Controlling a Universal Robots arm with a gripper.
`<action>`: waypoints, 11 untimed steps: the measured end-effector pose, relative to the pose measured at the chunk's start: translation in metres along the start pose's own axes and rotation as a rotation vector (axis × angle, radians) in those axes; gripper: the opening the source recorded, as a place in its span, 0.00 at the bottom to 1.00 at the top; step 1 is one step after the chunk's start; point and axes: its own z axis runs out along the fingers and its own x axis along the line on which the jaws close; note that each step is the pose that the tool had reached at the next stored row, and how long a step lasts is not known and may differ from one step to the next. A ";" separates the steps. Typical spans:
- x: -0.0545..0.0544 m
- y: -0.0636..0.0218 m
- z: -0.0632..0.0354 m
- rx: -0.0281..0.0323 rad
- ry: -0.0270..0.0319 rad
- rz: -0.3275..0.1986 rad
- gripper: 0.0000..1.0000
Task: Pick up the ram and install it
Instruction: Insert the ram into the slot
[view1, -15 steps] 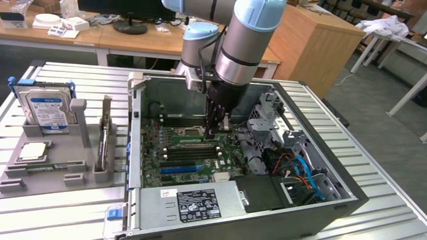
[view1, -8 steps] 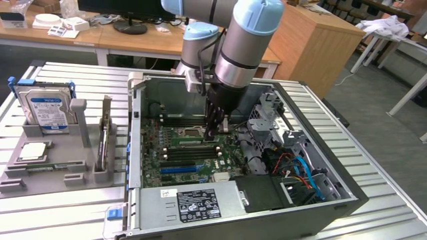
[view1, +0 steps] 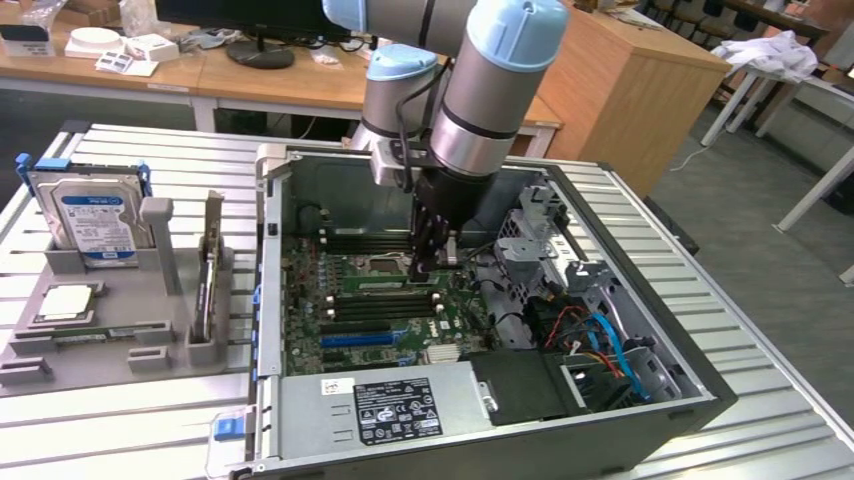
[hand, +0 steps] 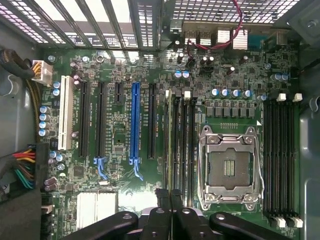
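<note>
The ram (hand: 169, 142) is a thin green stick held on edge above the long black memory slots (hand: 186, 145) beside the open processor socket (hand: 229, 167). In the exterior view the ram (view1: 378, 283) shows as a green strip above the motherboard (view1: 350, 300). My gripper (hand: 170, 196) is shut, with its black fingers pressed together over one end of the stick. The fingers hold the ram. In the exterior view the gripper (view1: 424, 270) reaches straight down into the open computer case (view1: 667, 395).
Another bank of memory slots (hand: 280, 160) lies beyond the socket, near the case wall. Expansion slots, one of them blue (hand: 135, 122), lie on the ram's other side. Cables (view1: 601, 335) and a drive cage (view1: 541, 235) crowd the case. A grey fixture holds a hard drive (view1: 91, 215).
</note>
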 end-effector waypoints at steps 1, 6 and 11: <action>0.000 0.0000 0.0000 0.0000 0.0000 0.000 0.12; 0.000 0.0000 0.0000 0.0001 -0.0002 0.000 0.12; 0.001 -0.0001 0.0027 0.0000 0.0000 0.000 0.12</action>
